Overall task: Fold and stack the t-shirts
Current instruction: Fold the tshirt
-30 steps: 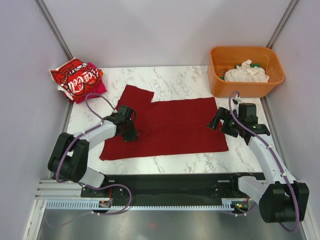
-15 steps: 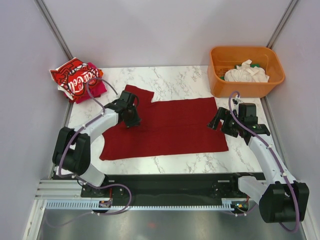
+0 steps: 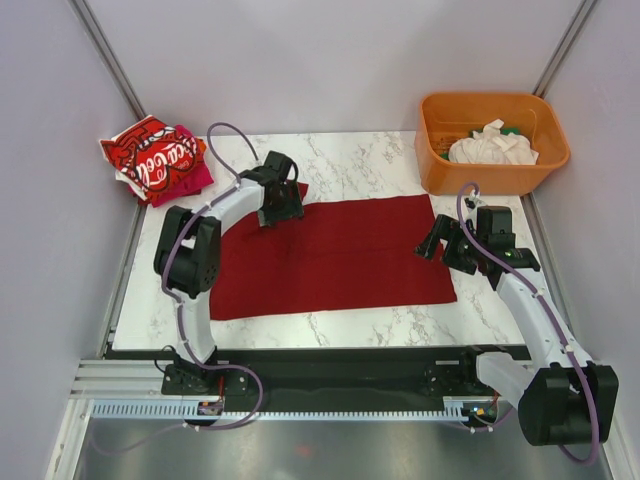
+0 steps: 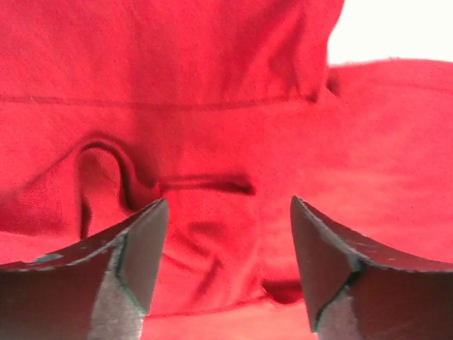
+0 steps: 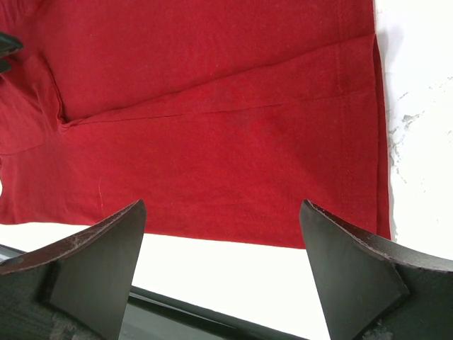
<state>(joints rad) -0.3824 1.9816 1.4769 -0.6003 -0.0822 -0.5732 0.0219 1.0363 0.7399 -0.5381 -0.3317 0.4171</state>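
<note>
Sleeve folding appears in hand: the dark red t-shirt (image 3: 340, 255) lies on the counter (image 3: 370, 160) beneath the parted left jaws and wide-open right jaws, both empty; next, grip an edge for the body fold.

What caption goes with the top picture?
Left gripper open over the dark red t-shirt; right gripper open at its edge.

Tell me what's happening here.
The robot is folding tees. A dark red t-shirt lies spread out; the left gripper is open over its rumpled far left corner, the right gripper open at its right edge, neither holding it. A bright red lettered tee sits on a magenta tee at the far left. A white tee waits in the orange tub.
</note>
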